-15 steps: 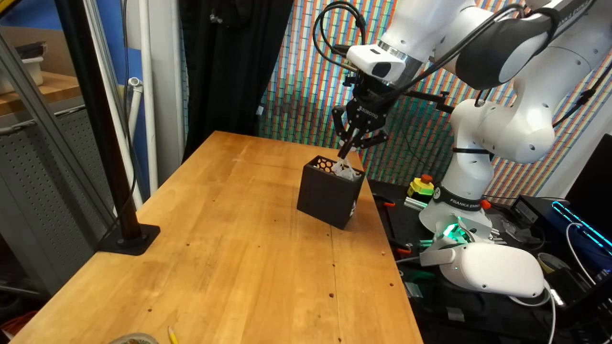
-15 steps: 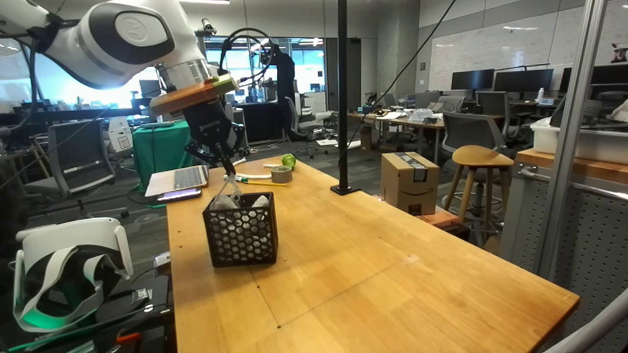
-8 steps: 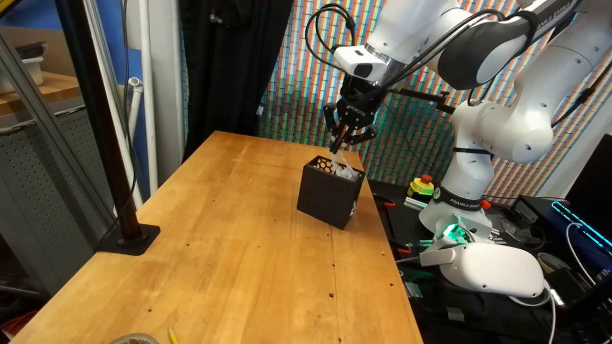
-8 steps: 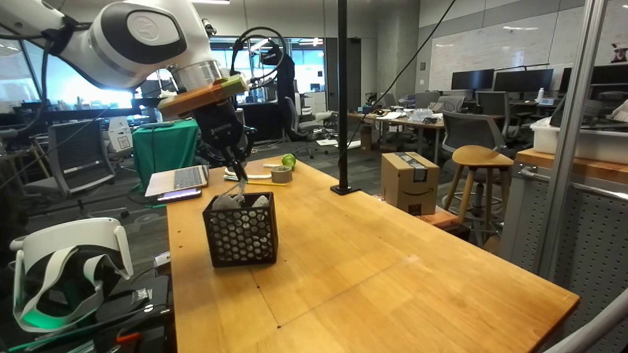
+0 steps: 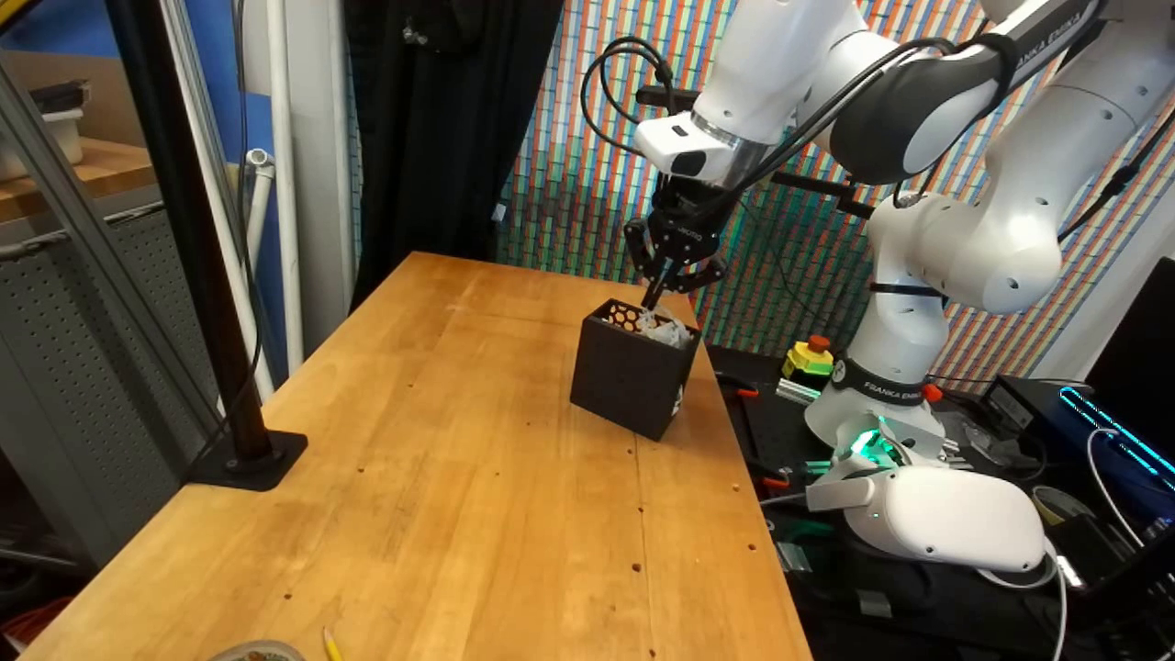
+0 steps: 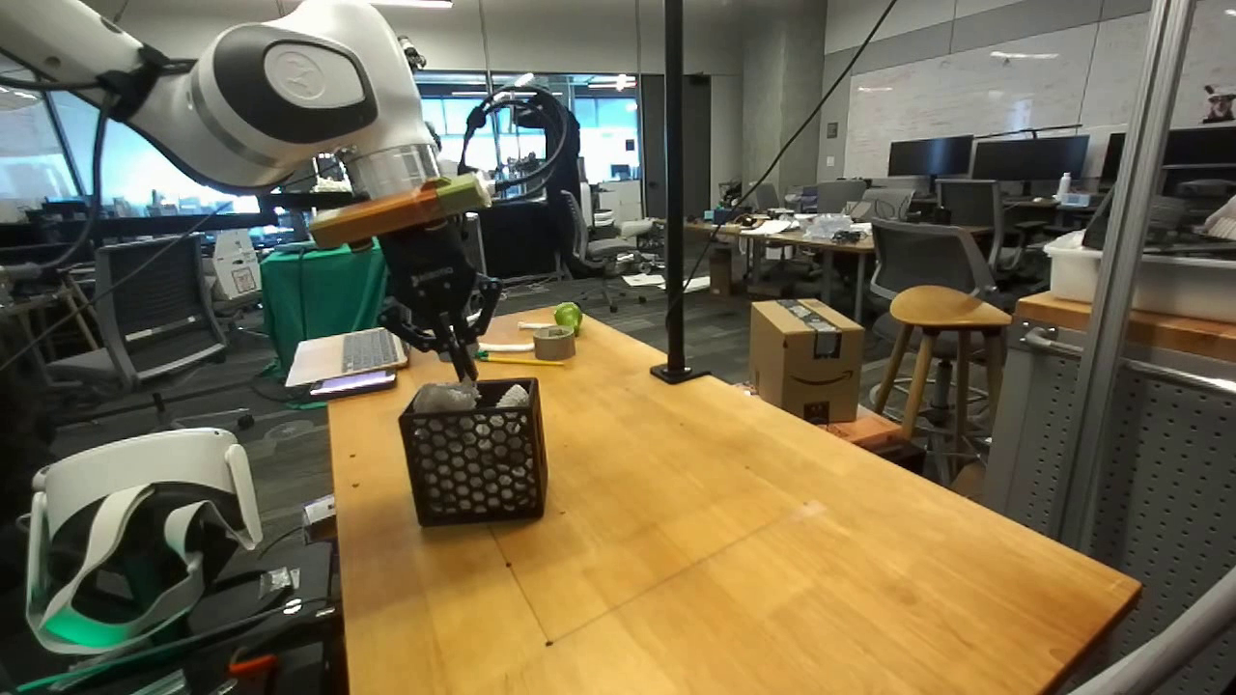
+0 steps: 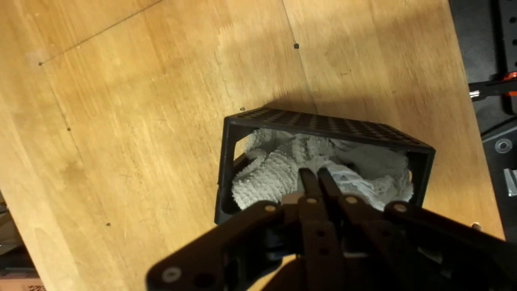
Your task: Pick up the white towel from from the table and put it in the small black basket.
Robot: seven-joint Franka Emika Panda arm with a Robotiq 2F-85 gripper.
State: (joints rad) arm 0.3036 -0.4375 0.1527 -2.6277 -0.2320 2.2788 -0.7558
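The closed claw (image 7: 316,173) apparently pinches the white cloth towel (image 7: 264,180) in the boxy black basket (image 5: 632,375) below. Placing likely awaits release.

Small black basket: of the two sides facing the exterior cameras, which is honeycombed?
The honeycombed side is the one turned away from the tape roll; the opposite side, facing the roll, is solid black, without holes.

We've got one black basket (image 5: 633,381) on the worktop (image 5: 477,413), one white towel (image 7: 291,161) stuffed in it, one hand (image 7: 315,171) over it. In an exterior view, past the basket: one tape roll (image 6: 554,346), one pencil (image 6: 529,362), one laptop (image 6: 350,357); left of the basket, one VR headset (image 6: 145,468); right of it, one cardboard box (image 6: 801,365).
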